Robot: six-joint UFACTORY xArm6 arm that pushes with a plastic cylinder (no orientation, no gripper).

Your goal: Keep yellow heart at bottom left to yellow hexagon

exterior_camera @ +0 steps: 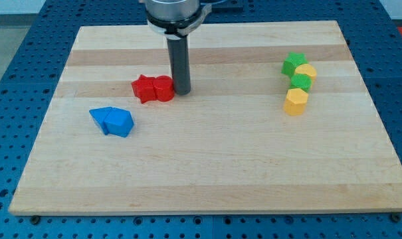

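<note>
At view's upper middle, my tip (182, 91) touches the red blocks (153, 88), far from the right-hand column. No jaws on this end effector. Yellow heart (307, 72) sits above-right of yellow hexagon (296, 101); approach not begun. Next: cross over, push heart round to hexagon's lower left.

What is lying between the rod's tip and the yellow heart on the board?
In the camera view, bare board and then the green star and green circle lie between my tip and the yellow heart. The red blocks sit on my tip's other side.
</note>
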